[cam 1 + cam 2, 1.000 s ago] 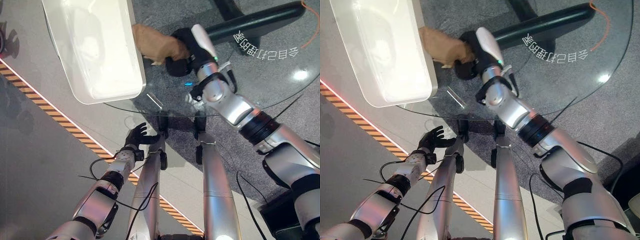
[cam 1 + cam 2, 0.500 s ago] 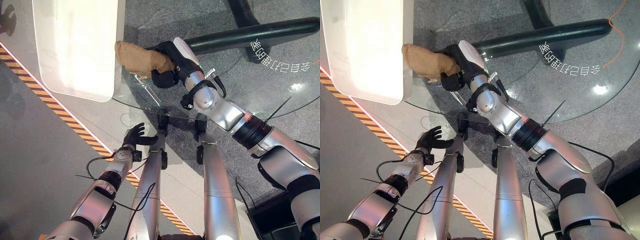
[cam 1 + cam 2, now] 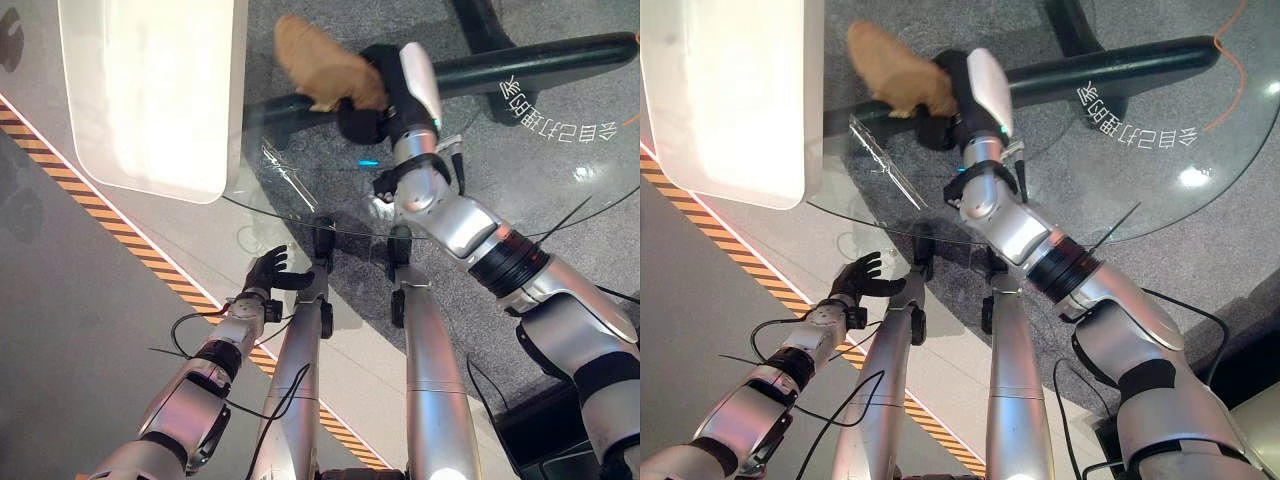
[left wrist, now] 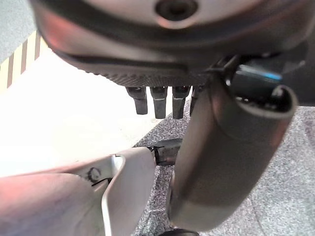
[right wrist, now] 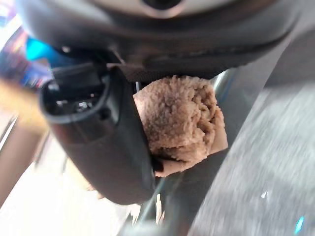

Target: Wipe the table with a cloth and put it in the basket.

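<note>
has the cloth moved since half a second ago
Yes. The brown cloth, clamped in the right hand, has swung away from the white basket edge, further out over the glass table towards the dark table leg behind it.

Glass worktop point(image 3: 560, 190) open to the right of the right robot hand point(image 3: 375, 105) clutching the brown cloth point(image 3: 320, 70), white basket point(image 3: 150, 90) blocking the left side just beside them, left robot hand point(image 3: 270, 272) low off the near edge, fingers spread.
</note>
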Robot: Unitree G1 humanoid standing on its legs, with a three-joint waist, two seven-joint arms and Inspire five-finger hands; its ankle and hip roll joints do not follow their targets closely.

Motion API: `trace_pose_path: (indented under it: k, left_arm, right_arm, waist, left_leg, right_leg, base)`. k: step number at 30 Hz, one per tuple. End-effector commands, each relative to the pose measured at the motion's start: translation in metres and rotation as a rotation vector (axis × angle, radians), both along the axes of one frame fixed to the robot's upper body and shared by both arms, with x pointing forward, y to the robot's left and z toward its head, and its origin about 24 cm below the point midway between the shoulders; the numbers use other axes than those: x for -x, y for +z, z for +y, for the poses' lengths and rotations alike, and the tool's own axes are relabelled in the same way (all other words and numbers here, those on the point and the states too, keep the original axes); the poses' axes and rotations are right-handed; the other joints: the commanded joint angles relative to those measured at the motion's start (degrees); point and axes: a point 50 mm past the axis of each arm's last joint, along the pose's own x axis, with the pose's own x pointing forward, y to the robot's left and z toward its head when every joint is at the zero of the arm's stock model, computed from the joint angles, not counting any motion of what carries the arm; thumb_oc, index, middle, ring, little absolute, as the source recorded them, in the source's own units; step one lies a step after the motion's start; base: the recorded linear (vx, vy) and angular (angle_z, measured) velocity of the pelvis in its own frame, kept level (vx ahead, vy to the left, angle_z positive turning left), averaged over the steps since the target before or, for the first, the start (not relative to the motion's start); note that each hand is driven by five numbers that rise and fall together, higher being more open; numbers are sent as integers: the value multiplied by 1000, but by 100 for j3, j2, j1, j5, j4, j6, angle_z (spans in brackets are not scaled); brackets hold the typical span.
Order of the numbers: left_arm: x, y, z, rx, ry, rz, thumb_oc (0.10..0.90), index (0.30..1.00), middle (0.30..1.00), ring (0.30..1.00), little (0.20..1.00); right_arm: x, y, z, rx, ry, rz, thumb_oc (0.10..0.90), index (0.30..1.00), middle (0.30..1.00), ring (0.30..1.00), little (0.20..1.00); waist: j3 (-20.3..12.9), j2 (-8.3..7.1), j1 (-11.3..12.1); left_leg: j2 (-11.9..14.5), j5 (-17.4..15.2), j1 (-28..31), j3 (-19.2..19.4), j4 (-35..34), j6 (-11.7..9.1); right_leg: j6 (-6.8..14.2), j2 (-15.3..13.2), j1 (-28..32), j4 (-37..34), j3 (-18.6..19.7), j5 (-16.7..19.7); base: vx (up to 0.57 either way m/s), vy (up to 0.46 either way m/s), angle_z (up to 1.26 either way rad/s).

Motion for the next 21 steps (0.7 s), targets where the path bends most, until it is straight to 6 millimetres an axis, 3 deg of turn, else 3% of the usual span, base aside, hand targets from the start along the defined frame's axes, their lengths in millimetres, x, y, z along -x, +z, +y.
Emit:
trace_pose_path:
  k: [1,8,21]
  left_arm:
    - [14,-18,21,-35,77,72,800,900,900,900,900]
    - [10,-14,22,-27,100,84,800,900,900,900,900]
    - [7,-10,27,6,142,82,800,900,900,900,900]
  right_arm:
    - [-9,-23,-65,-56,-289,103,100,300,300,300,200]
    - [-4,2,-118,-188,-458,4,100,300,300,300,200]
    - [11,-3,-171,-456,-664,-125,100,300,300,300,200]
  waist:
    - [-11,31,18]
    - [-11,-20,-64]
    - [-11,-19,-163]
  left_leg:
    - [-99,-670,-12,635,442,133]
    - [-39,-728,-53,686,497,155]
    - [35,-719,-52,760,351,175]
  right_leg:
    - [459,292,-323,-540,733,530]
    - [483,265,-395,-401,703,505]
    - [472,272,-430,-409,706,444]
  base:
    - [0,0,0]
    - [-10,-11,-6]
    - [-5,14,-8]
